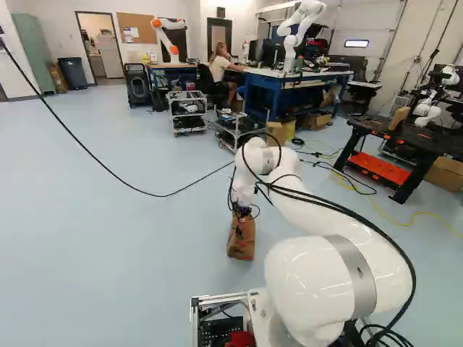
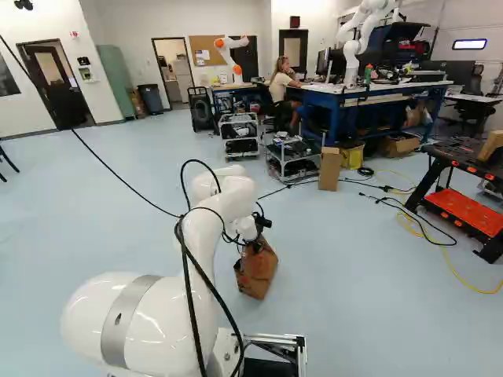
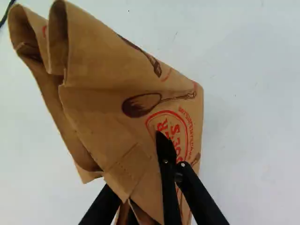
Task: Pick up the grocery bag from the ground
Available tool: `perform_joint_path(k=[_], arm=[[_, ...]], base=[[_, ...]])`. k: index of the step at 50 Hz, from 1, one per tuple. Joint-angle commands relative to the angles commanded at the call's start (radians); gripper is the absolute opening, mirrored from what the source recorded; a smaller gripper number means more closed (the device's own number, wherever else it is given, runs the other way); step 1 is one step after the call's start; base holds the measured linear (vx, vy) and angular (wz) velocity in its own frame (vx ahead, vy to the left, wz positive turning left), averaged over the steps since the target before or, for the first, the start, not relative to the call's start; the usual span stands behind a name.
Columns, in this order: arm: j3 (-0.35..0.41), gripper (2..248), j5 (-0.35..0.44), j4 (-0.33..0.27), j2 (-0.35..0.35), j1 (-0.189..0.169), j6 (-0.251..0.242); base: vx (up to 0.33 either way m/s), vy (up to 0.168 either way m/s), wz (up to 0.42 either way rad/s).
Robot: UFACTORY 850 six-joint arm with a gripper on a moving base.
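In the left base view my gripper points down at the top of the brown paper grocery bag. The same bag leans a little in the right base view, below the wrist. Seen from the wrist, the gripper is shut on folded paper of the bag; one black finger lies across the printed side, and the other is partly hidden by the paper. Folded, open-ended paper loops stick out ahead of the fingers. Whether the bag's bottom touches the floor, I cannot tell.
Wheeled carts and a cardboard box stand beyond the bag. A black and orange workbench is at the right. Another robot stands on the blue bench. Cables run over the floor; a black one slants across the left side.
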Motion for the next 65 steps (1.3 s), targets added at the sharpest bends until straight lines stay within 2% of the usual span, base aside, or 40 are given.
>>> perform_joint_path(k=[65], arm=[[0.229,30,0.0,0.0,0.243,0.0,0.0]], base=[[0.0,0.0,0.0]])
